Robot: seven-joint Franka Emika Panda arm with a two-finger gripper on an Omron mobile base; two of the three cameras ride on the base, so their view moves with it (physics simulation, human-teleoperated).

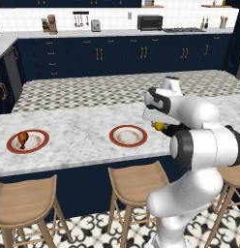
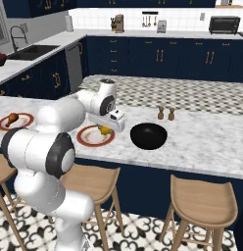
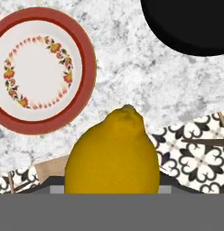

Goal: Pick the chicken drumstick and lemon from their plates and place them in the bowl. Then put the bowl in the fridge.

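Yellow lemon (image 3: 113, 153) clamped in fingers (image 2: 106, 128), above counter (image 3: 132, 76)

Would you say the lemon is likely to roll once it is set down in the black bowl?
Probably: the lemon looks oval and smooth, so it may roll toward the centre of the bowl. Its rounded skin could also slip in the hand.

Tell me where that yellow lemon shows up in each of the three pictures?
Left base view: the lemon peeks out under the white hand, right of the bare plate.
Right base view: lemon under the gripper, above that plate's far edge, left of the black bowl.
Hand view: lemon large at bottom centre.
Shared landmark: the bare plate.
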